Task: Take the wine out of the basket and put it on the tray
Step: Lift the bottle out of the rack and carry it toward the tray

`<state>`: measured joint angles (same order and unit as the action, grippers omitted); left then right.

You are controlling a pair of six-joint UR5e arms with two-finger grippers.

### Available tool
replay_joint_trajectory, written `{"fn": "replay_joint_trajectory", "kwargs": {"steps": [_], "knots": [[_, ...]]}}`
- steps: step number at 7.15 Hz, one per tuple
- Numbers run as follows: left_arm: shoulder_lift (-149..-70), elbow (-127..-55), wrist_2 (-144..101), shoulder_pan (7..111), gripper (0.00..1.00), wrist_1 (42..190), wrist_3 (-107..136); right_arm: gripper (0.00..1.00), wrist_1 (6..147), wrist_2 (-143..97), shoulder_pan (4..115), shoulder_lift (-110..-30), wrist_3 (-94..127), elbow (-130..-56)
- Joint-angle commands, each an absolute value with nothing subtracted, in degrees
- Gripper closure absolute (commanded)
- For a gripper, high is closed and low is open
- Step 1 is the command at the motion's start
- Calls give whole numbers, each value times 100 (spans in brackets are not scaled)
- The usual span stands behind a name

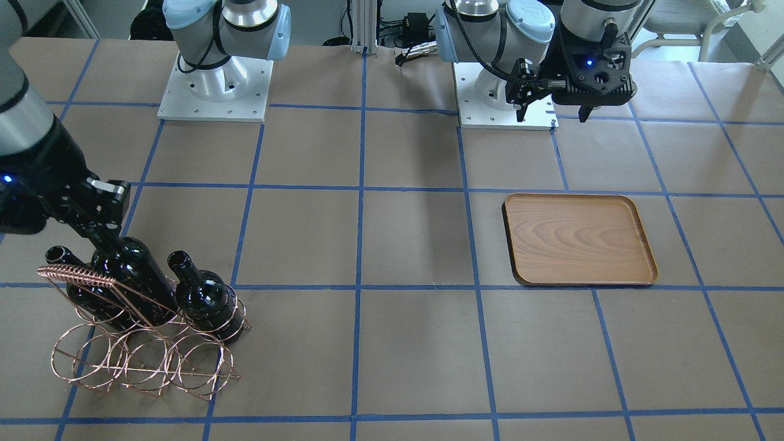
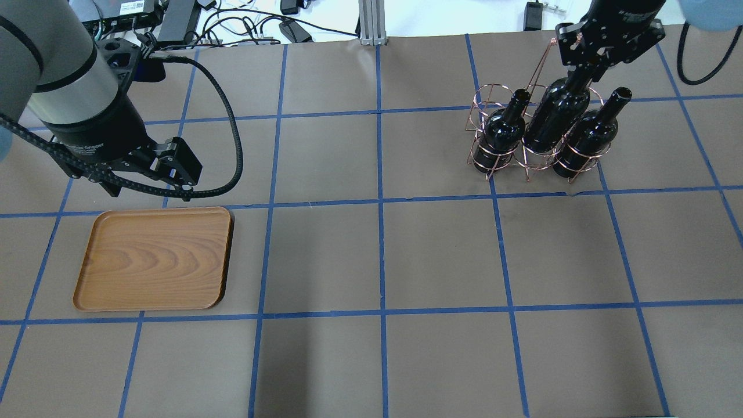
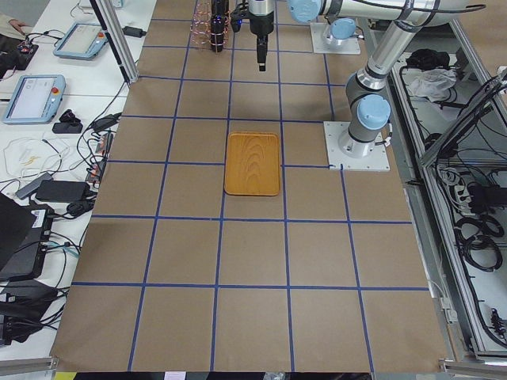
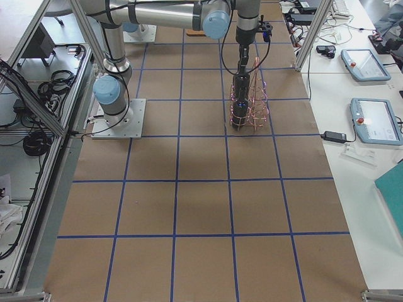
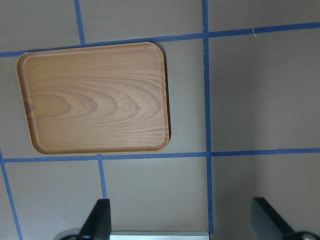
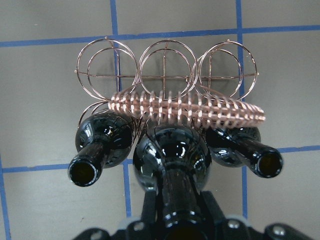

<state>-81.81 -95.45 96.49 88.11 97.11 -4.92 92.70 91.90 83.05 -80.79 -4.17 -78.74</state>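
Black glass: I count three bottles leaning in one copper wire basket (image 2: pixel 479 97) at the upper right of the overhead view, and one wooden tray (image 2: pixel 154 258) at lower left. The middle wine (image 2: pixel 554 119) sits higher than the left bottle (image 2: pixel 500 132) and right bottle (image 2: pixel 587 138) crowding it, with the coiled handle (image 6: pixel 185 107) just beside its shoulder. The right gripper (image 2: pixel 585 62) pinches its neck. The left gripper (image 5: pixel 182 217) hangs spread near the tray.

Counted on table: wine bottle (image 2: pixel 554 116) ×3, all alike; basket (image 6: pixel 185 107) ×1; tray (image 2: pixel 154 258) ×1. Grippers ×2: left gripper (image 1: pixel 553 115), right gripper (image 2: pixel 587 58).
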Motion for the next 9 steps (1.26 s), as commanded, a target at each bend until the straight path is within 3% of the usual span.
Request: {"fn": "replay_joint_trajectory", "kwargs": {"steps": [1, 3, 5, 9], "knots": [[-8183, -9545, 9650, 8798, 0, 9712, -492, 85, 8423, 9185, 8314, -8646, -440, -7558], [-8191, -9545, 9642, 8807, 0, 9703, -492, 85, 7894, 9080, 8411, -8832, -64, -8056], [-8174, -9527, 9642, 8798, 0, 9703, -492, 85, 8180, 9088, 9389, -9053, 1598, -8690], [-8139, -9483, 9624, 8544, 0, 9440, -885, 85, 9956, 8747, 11379, -7896, 5231, -8457]]}}
